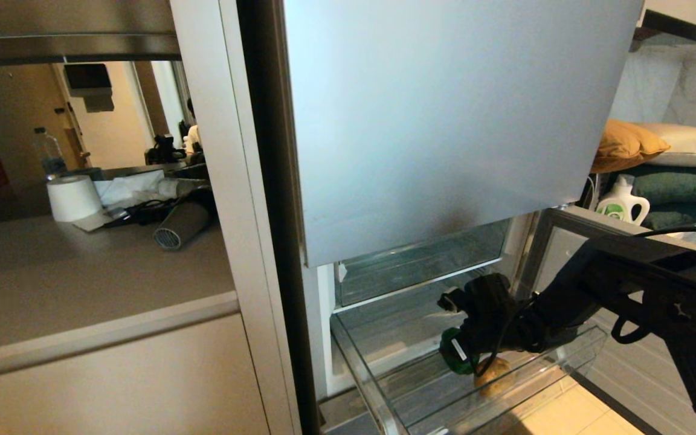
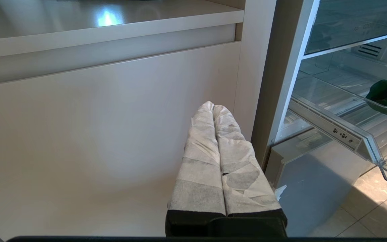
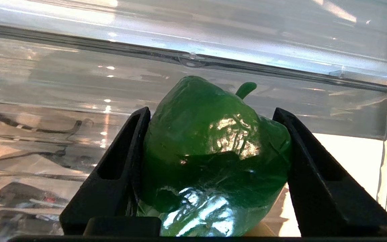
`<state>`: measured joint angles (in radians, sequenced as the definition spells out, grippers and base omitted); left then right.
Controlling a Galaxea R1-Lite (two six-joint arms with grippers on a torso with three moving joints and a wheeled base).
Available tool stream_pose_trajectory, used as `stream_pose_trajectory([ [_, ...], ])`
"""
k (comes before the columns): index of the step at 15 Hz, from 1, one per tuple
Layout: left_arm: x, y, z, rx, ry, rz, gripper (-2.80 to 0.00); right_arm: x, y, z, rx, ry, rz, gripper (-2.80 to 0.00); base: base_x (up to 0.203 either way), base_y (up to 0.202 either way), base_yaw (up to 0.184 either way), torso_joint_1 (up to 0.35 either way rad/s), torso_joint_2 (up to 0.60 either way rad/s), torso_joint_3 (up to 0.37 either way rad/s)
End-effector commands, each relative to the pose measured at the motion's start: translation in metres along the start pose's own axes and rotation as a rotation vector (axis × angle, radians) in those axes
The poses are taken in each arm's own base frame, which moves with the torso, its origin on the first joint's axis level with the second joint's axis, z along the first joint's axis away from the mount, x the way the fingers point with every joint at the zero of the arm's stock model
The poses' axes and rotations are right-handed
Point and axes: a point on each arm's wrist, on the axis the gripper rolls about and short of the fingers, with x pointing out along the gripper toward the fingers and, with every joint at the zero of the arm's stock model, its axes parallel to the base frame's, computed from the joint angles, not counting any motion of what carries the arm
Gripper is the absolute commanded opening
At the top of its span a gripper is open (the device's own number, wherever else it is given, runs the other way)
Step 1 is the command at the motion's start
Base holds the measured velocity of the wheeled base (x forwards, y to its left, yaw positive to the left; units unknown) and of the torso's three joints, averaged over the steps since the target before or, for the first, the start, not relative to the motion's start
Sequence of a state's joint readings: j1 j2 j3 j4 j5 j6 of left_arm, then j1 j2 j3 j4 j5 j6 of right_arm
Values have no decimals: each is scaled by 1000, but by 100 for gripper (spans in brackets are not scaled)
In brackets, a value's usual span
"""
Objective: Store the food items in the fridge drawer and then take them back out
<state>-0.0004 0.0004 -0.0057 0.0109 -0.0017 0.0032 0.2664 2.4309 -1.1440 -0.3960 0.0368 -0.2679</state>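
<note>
1. The right tool (image 3: 213, 168) reaches inside the fridge drawer (image 1: 378, 393), its two black fingers (image 3: 119, 168) pressed against both sides of the green bell pepper (image 3: 210, 158).
2. The tan bun (image 1: 494, 376) lies in the drawer just beside the pepper, toward the clear front wall.
3. The left tool (image 2: 217, 158), fingers together, hangs outside the drawer near the cabinet front (image 2: 96, 134).
4. The door panel (image 1: 444, 121) overhangs the drawer's rear.

I see the glossy dark-green bell pepper (image 3: 210, 158) low inside the pulled-out wide, shallow clear-plastic fridge drawer (image 1: 577, 353), stem tip pointing toward the clear wall beyond it, its flanks touched on both sides by black fingers. Just beside it, nearer the drawer's front, I make out the round tan-brown bun-like lump (image 1: 494, 376) resting on the ribbed base.
</note>
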Motion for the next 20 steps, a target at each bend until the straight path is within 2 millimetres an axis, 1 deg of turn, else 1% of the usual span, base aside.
stream_pose_trajectory([
  [1, 0, 0, 0, 0, -1, 0, -280, -10, -1, 9, -5, -34, -8, -280, 0, 0, 0, 0, 0, 0],
  [7, 0, 0, 0, 0, -1, 1, -280, -33, 11, 20, -34, -72, 5, -280, 0, 0, 0, 0, 0, 0],
  [10, 0, 0, 0, 0, -1, -1, -280, -50, 18, 32, -52, -122, 8, -280, 0, 0, 0, 0, 0, 0],
  [12, 0, 0, 0, 0, -1, 1, -280, -66, 25, 39, -66, -153, 14, -280, 0, 0, 0, 0, 0, 0],
  [15, 0, 0, 0, 0, -1, 1, -280, -92, 35, 42, -77, -184, 28, -280, 0, 0, 0, 0, 0, 0],
  [18, 0, 0, 0, 0, -1, 1, -280, -124, 37, 44, -69, -231, 27, -280, 0, 0, 0, 0, 0, 0],
  [20, 0, 0, 0, 0, -1, -1, -280, -149, 38, 39, -54, -256, 26, -280, 0, 0, 0, 0, 0, 0],
])
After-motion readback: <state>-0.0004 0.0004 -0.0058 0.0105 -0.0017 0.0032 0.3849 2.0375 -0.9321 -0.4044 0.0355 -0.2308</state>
